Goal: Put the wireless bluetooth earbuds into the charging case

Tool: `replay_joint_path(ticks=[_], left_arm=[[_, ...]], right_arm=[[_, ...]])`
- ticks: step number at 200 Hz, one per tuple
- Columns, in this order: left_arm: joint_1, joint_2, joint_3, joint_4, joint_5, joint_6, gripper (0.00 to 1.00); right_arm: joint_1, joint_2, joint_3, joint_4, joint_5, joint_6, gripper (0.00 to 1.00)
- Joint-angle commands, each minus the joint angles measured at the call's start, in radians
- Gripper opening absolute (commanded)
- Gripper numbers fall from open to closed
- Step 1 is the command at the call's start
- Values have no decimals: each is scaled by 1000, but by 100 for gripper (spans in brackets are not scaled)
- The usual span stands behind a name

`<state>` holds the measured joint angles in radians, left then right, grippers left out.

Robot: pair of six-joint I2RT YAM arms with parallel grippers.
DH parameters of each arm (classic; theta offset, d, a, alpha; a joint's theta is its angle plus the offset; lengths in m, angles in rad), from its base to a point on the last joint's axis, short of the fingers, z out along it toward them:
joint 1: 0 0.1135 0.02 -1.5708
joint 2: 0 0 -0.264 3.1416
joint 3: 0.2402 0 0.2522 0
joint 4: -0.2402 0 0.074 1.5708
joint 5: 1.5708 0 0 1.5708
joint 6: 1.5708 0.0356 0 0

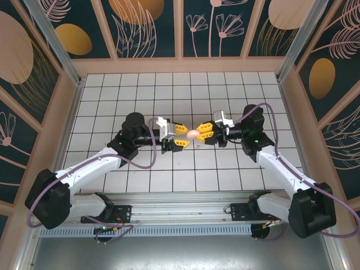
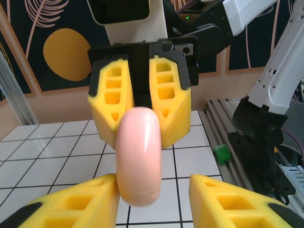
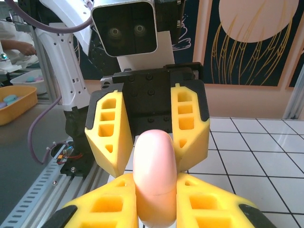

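Top external view, and both arms meet mid-table. On the right wrist camera the right gripper is squeezed nearly closed on the pink charging case, gripping it edge-on. Facing it, the left gripper stands partly spread around the same case, one finger close against it and a clear gap at the other. Bare white tiles lie all round, with the wooden walls well apart. I can't make out the earbuds.

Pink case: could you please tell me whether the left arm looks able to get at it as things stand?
Probably yes. The left pincer is open, its fingers on either side of the pink case with nothing between. The right pincer grips the far side, leaving the near side free.
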<state>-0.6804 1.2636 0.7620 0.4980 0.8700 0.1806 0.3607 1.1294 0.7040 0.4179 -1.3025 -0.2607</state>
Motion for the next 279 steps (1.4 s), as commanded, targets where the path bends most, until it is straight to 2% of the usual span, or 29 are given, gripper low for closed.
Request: replay_joint_path(ticks=[1,78,120,160,176,189,200,216,255,279], left_arm=[[3,9,-16,86,38,-40,42],[4,12,-25,106,9,-47,39],[3,8,-23,105,2,-47,33],[3,1,-24,102,-12,-44,21],[3,-1,-24,84,-22,-31,19],[3,-3,-19,56,-25,-11,19],[4,-3,-12,33,-26,4,19],[4,-5,0,-3,-24,27,18],[2,-3,33,-105,-28,100,17],[1,-3,39,-130,-23,118,17]], right_arm=[[16,9,-6,74,0,33,20],[42,28,-18,180,28,105,20],[62,34,-17,196,46,118,20],[71,36,-28,222,60,136,21],[72,32,-29,219,83,141,27],[71,28,-31,217,113,142,40],[70,26,-32,217,138,147,45],[69,29,-29,220,157,153,48],[69,43,-20,232,175,172,47],[66,43,-17,217,248,173,47]])
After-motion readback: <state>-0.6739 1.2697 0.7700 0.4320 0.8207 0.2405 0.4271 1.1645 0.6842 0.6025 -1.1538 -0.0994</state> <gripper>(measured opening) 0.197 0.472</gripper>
